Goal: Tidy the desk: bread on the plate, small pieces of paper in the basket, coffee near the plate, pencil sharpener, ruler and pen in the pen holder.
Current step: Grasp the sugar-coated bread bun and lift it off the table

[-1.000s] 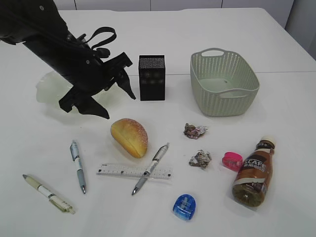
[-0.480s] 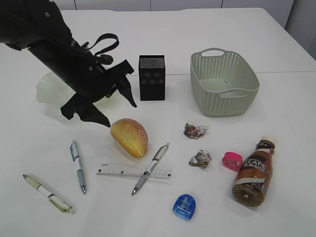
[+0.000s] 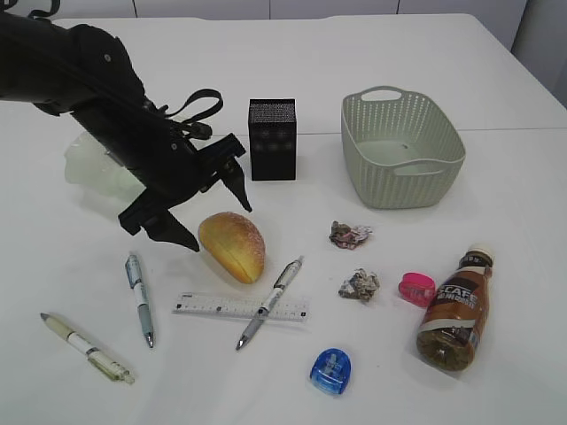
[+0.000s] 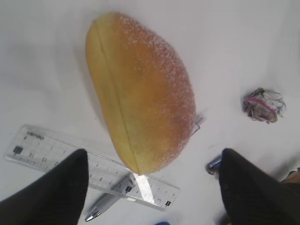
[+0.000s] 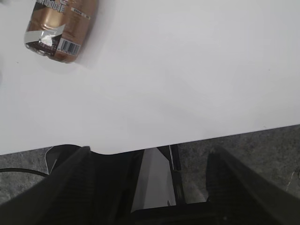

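Note:
The golden bread (image 3: pixel 232 246) lies mid-desk; my left gripper (image 3: pixel 219 225) hovers open just above its left end, one finger on each side, not touching. In the left wrist view the bread (image 4: pixel 140 93) fills the space ahead of the open left gripper (image 4: pixel 154 152). The plate (image 3: pixel 89 159) is partly hidden behind the arm. The ruler (image 3: pixel 213 307) lies under a pen (image 3: pixel 270 303). The coffee (image 3: pixel 454 310) lies at right, the basket (image 3: pixel 401 146) and pen holder (image 3: pixel 273 139) behind. My right gripper (image 5: pixel 150 154) is open and empty over the desk's edge.
Two more pens (image 3: pixel 140 297) (image 3: pixel 87 347) lie at the front left. Two crumpled paper pieces (image 3: pixel 351 234) (image 3: pixel 360 285), a pink pencil sharpener (image 3: pixel 415 289) and a blue one (image 3: pixel 330 370) are scattered right of the bread.
My left arm has come down and to the right, from in front of the plate to the bread, and its jaws have spread wider.

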